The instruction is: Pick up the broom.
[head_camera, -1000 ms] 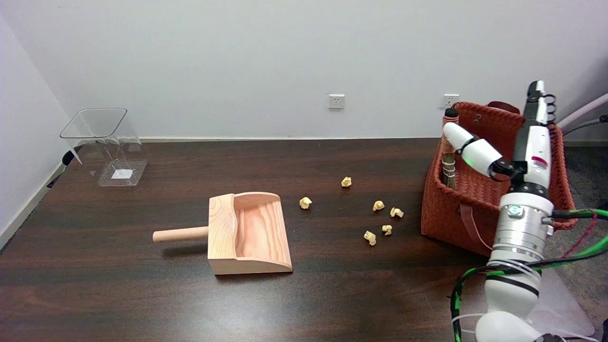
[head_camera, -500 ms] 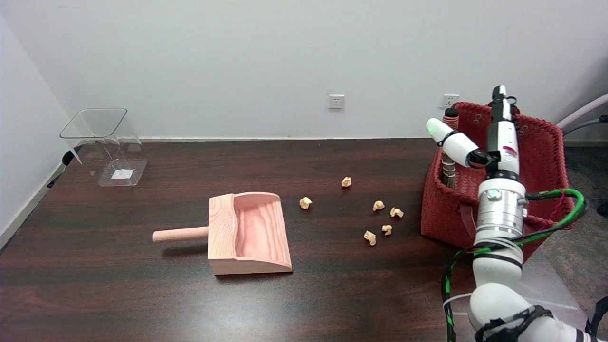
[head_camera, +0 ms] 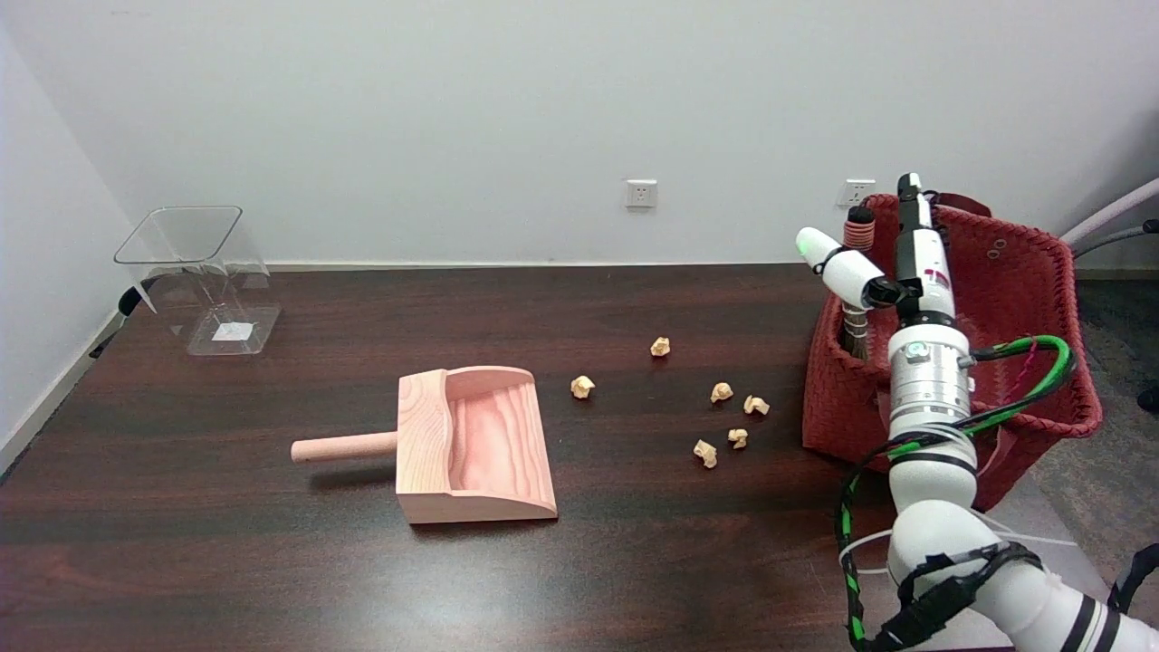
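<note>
The fingers [head_camera: 913,217] point about level toward the back wall, edge-on to the camera, with the thumb [head_camera: 838,265] splayed off toward the broom [head_camera: 857,290]; they look apart and hold nothing, though the palm side is turned away and hard to read. The right hand [head_camera: 905,263] hangs over the near-left part of the basket [head_camera: 1023,299]. The broom stands upright inside the basket's left wall, its wrapped top poking above the rim just behind the thumb; whether they touch I cannot tell. Its lower bristles are hidden by the weave. The arm covers part of the basket's front. The basket's right side overhangs the surface [head_camera: 272,561] edge. Left of the basket lie paper scraps [head_camera: 722,392], well apart from it; farther left a dustpan [head_camera: 471,444], and far left a clear bin [head_camera: 204,276].
</note>
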